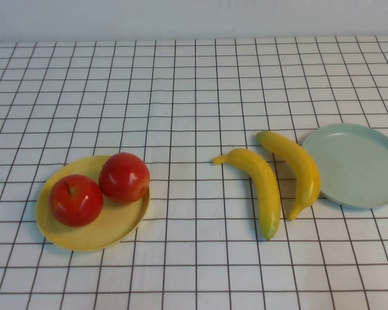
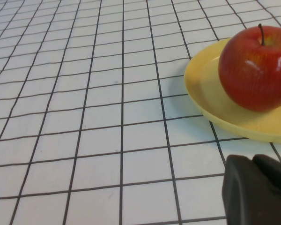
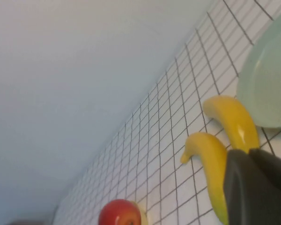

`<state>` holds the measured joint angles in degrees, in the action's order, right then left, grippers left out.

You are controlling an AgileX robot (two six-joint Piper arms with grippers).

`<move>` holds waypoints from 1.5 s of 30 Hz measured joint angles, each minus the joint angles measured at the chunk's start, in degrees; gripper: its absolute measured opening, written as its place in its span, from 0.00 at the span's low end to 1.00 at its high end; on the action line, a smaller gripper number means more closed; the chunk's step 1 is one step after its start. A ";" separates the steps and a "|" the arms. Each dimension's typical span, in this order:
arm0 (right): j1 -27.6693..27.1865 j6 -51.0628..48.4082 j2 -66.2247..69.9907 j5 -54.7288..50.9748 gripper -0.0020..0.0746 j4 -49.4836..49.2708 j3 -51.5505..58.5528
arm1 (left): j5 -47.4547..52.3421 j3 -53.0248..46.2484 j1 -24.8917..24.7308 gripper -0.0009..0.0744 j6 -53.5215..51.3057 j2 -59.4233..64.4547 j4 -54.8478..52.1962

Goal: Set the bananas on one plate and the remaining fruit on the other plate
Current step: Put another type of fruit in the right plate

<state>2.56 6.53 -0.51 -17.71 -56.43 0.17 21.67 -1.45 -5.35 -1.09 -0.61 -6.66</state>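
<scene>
Two red apples sit side by side on the pale yellow plate at the front left. Two yellow bananas lie on the checked cloth just left of the pale blue-green plate, which holds nothing. Neither arm shows in the high view. My left gripper is shut and holds nothing, low over the cloth a short way from the yellow plate and an apple. My right gripper is also shut on nothing, with the bananas and the blue-green plate beyond it.
A white cloth with a black grid covers the whole table. A plain pale wall runs along the back edge.
</scene>
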 joint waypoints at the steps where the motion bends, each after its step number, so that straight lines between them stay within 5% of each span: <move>1: 0.00 -1.54 0.40 -0.76 0.01 0.67 -1.28 | 0.00 0.00 0.00 0.01 0.00 0.00 0.00; 15: 0.00 -10.97 40.81 -38.00 0.01 41.09 -39.90 | 0.00 0.00 0.00 0.01 0.00 0.00 0.00; 22: 0.72 -16.24 60.45 -46.94 0.01 44.59 -52.59 | 0.00 0.00 0.00 0.01 0.00 0.00 0.00; 32: 13.63 -13.16 81.03 -47.60 0.01 55.45 -67.44 | 0.00 0.00 0.00 0.01 0.00 0.00 0.00; 39: 17.89 -17.56 95.55 -51.83 0.01 56.97 -78.12 | 0.00 0.00 0.00 0.01 0.00 0.00 0.00; 45: 19.50 -18.51 103.68 -51.94 0.23 57.79 -85.92 | 0.00 0.00 0.00 0.01 0.00 0.00 0.00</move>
<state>22.06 -11.97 103.17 -69.65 1.36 -85.75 21.67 -1.45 -5.35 -1.09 -0.61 -6.66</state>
